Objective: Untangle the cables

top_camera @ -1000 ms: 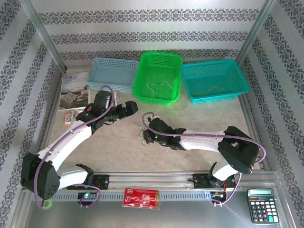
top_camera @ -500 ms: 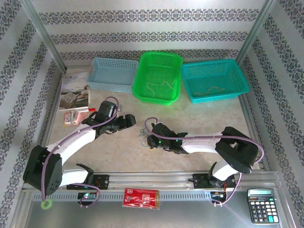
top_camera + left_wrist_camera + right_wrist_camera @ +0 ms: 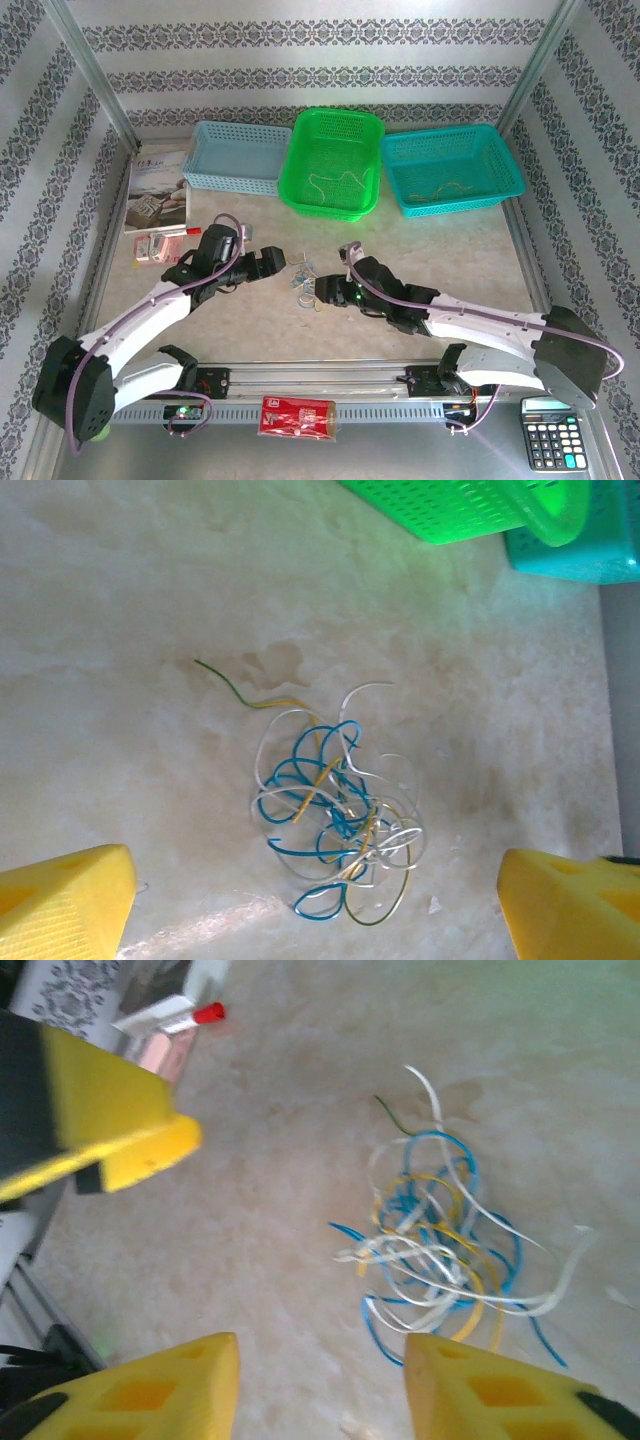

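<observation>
Your right gripper [image 3: 320, 1355] sits just right of the cables [image 3: 335, 830], jaws parted, empty. Your left gripper [image 3: 282, 259] sits just left of the cables, spread wide, empty. Flanking probably sets up opposing pulls. The green basket [image 3: 335, 165] lies well beyond the cables.

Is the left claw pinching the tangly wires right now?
No, the cables lie loose on the table, and the left gripper has its yellow fingers wide apart, touching none of them.

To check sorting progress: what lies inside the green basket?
One thin, pale, curly cord lies on the floor of the green basket. Its near wall may cover a strip of floor; that part cannot be judged.
</observation>
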Tool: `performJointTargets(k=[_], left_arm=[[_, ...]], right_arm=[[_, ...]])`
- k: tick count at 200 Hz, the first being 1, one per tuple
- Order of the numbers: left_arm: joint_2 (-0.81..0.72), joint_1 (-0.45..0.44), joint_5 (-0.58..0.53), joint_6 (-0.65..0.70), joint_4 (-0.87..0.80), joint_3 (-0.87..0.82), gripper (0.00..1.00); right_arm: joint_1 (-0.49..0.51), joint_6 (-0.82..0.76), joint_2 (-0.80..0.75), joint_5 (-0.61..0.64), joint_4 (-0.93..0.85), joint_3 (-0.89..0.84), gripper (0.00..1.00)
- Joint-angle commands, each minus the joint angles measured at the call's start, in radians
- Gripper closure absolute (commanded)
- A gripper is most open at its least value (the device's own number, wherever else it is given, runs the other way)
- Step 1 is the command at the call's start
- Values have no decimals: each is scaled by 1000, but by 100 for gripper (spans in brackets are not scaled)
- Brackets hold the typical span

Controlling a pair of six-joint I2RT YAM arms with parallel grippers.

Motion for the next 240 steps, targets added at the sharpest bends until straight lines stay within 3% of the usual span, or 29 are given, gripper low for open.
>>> performJointTargets(k=[1,65,106,134,155,205,240], left_arm=[[-34,-24,-27,-36,73,-22,6],[6,-48,-21,-36,124,-5,0],[31,-52,-17,-31,149,1,0],[57,-56,-8,-33,167,3,0],[73,-60,-4,-36,184,3,0],[83,-70,-8,-43,199,1,0],[97,-78,-14,-51,218,-4,0]], right_arm=[[-1,36,1,34,-39,-56,49],[10,62,179,21,84,-53,49],[10,72,235,19,122,-48,64],[10,73,208,28,115,-59,67],[2,68,149,54,78,-74,62],[-133,68,-17,24,38,-140,58],[-180,51,-22,-26,23,-155,64]])
